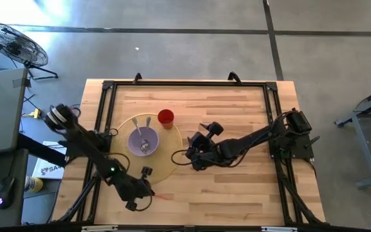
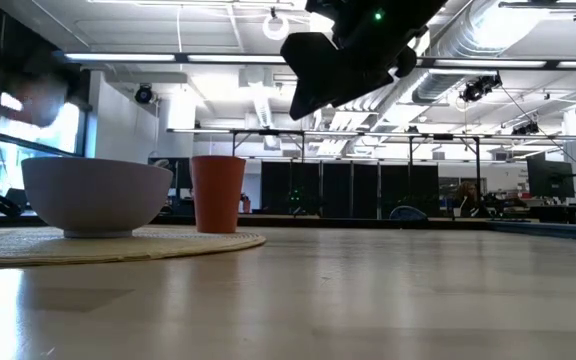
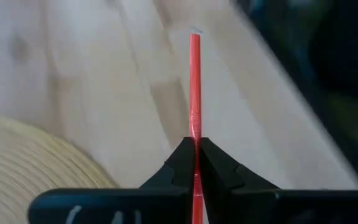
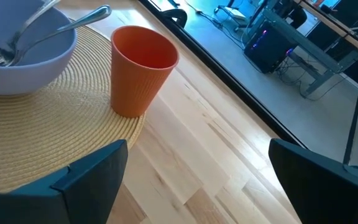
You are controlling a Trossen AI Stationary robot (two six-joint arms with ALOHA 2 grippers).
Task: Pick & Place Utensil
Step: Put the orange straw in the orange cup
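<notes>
A thin red utensil (image 1: 161,194) sticks out of my shut left gripper (image 1: 149,187) near the table's near edge, just off the round woven placemat (image 1: 122,131). On the mat stand a lavender bowl (image 1: 143,142) holding two metal utensils (image 4: 61,25) and a red cup (image 1: 165,118). My right gripper (image 1: 194,156) is open beside the mat's right edge and touches nothing. In its wrist view the cup (image 4: 140,71) and bowl (image 4: 23,50) lie ahead of the fingers. The low view shows the bowl (image 2: 96,195) and cup (image 2: 217,193) resting upright on the mat. My left gripper pinches the red utensil's shaft (image 3: 195,134) between its two fingertips (image 3: 179,165). The shaft runs straight on ahead of the fingers, along them, to its free end (image 3: 194,38). Whether that end rests on the table, I cannot tell.
A black frame (image 1: 185,84) borders the wooden table. Bare wood lies to the right of the mat and along the near edge (image 1: 237,193). A floor fan (image 1: 15,45) and a desk with a mouse (image 1: 4,192) stand off the table's left side.
</notes>
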